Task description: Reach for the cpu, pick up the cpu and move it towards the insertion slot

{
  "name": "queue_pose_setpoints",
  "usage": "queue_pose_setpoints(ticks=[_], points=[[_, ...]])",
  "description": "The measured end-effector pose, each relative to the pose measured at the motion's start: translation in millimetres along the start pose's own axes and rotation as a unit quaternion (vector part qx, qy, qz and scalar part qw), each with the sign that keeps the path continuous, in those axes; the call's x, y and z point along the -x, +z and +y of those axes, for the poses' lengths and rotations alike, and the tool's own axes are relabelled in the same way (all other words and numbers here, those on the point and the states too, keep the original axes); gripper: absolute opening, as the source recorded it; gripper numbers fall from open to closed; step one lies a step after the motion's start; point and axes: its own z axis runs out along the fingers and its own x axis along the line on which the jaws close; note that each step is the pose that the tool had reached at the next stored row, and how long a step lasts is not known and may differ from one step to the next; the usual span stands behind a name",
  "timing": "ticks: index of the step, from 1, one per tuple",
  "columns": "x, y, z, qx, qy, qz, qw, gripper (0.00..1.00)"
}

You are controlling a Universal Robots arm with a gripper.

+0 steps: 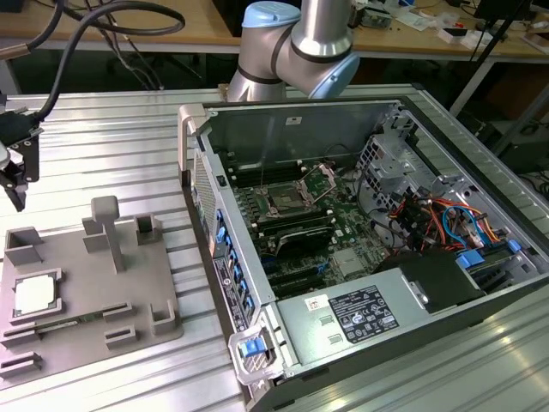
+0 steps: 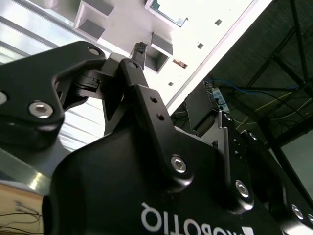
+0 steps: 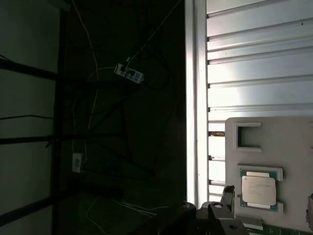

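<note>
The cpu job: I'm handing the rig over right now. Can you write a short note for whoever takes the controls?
Gripper: hangs over the table at the exterior view's left, above the grey tray and clear of it. It is not holding the cpu.
Cpu: lies flat in its seat on the tray, silvery face up. It also shows in the first wrist view.
Insertion slot: on the board inside the open computer case, toward the exterior view's right of the tray, with nothing in it.
Done: the arm is near the tray.
Left: the cpu is not yet touched, picked up or moved toward the slot.
</note>
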Motion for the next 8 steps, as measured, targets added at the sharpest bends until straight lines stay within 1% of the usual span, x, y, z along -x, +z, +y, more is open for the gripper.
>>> queue_pose_setpoints(ticks=[3, 4, 7, 8], points=[[-2.7, 2.9, -0.1, 0.0000, 0.000, 0.0000, 1.00000, 0.60], [-3.5, 4.7, -0.1, 0.0000, 0.000, 0.0000, 1.00000, 0.60], [-4.1, 8.8, -0.3, 0.0000, 0.000, 0.0000, 1.00000, 0.60], [-4.1, 9.3, -0.3, -0.0001, 0.000, 0.0002, 1.00000, 0.60]])
